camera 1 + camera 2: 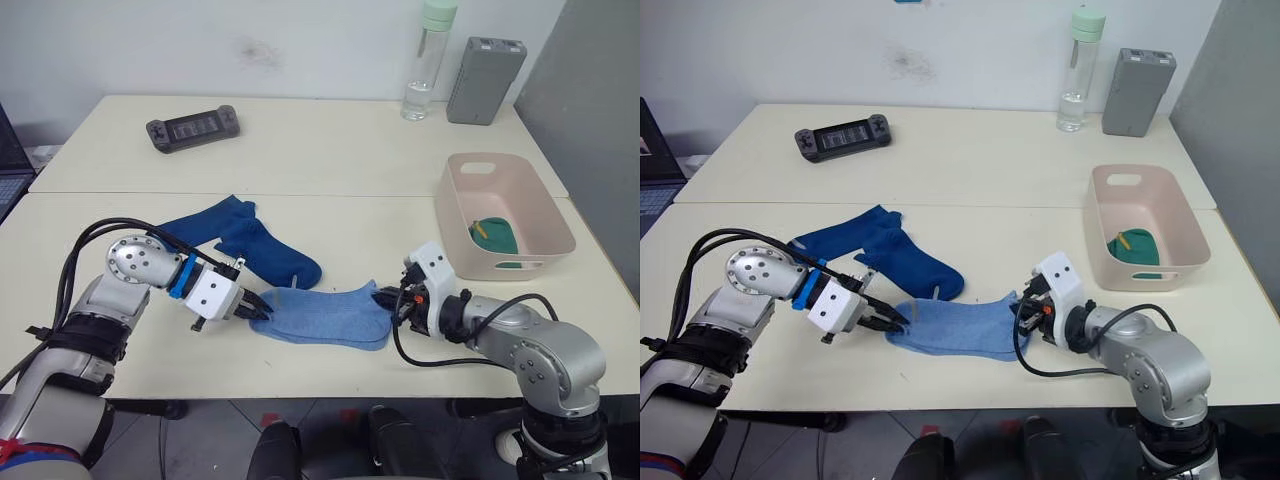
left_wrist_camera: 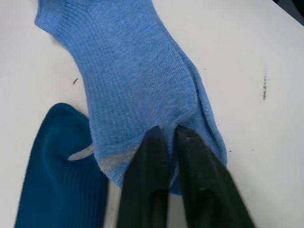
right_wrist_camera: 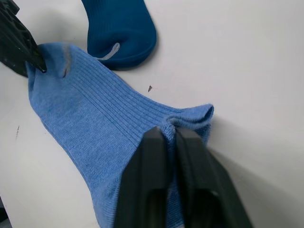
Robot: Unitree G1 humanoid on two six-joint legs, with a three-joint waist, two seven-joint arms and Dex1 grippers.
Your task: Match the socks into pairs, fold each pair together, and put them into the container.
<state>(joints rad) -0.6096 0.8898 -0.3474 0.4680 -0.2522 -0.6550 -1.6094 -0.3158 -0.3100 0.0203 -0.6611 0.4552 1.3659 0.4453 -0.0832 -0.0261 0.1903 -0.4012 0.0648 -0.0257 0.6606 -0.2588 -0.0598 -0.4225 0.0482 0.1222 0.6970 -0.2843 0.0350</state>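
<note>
My left tool (image 1: 262, 312) and right tool (image 1: 388, 300) each pinch 1 end of the stacked light blue socks (image 1: 325, 317), stretching them flat on the desk (image 1: 330, 150) for folding.

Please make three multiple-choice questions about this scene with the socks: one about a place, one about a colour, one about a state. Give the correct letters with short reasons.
1. Where do the green socks lie?
A. in the pink container
B. beside the water bottle
C. on the game controller

2. What colour is the sock pair held by both grippers?
A. green
B. light blue
C. white

3. What is the state of the left gripper?
A. wide open above the table
B. shut on one end of the light blue socks
C. holding the bottle

Answers:
1. A: the green socks rest on the floor of the container.
2. B: the light blue socks stretch flat between the left gripper and the right gripper, next to the dark navy socks.
3. B: the left wrist view shows its fingers pinched together on the fabric edge.
</note>
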